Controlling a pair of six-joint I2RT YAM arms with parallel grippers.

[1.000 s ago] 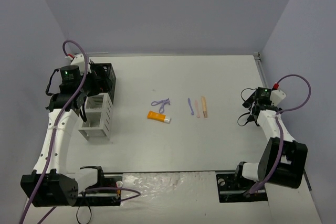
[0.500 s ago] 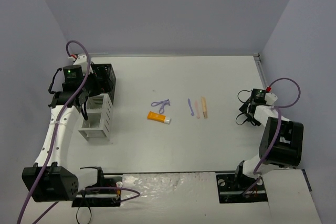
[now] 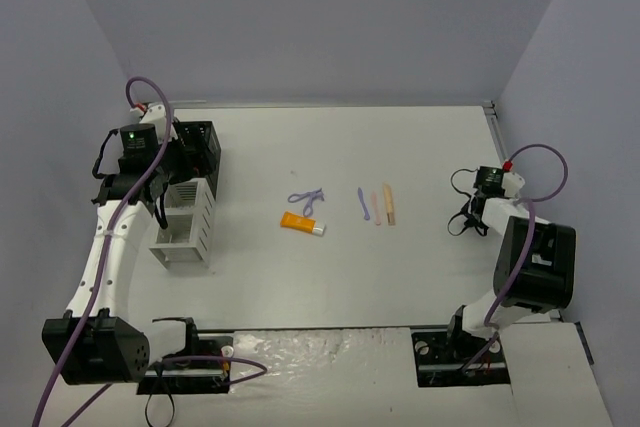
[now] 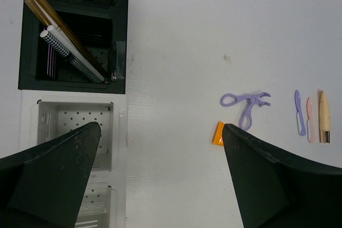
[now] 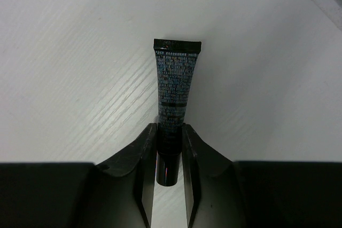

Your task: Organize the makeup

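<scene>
Now clamping right gripper point(image 5: 169, 133) on small black printed plastic tube point(image 5: 176, 73) at frame centre; left gripper point(image 4: 160, 129) gaping wide, empty. Next: lift toward black-and-white compartment rack point(image 4: 75, 103), upper left.

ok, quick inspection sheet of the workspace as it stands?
Surface: white table, no spills seen.
Job's things: orange tube with white cap, purple looped tool and three short sticks (purple, pink, tan) lie mid-table; long pencils sit in the black end of the black-and-white compartment rack.
Clutter: nothing seen.
Pincers: left pincer open above the rack; right pincer shut on a slim dark printed tube.
Cables: left purple cable and right purple cable loop off the arms, away from the items.
Surroundings: plain grey walls.
</scene>
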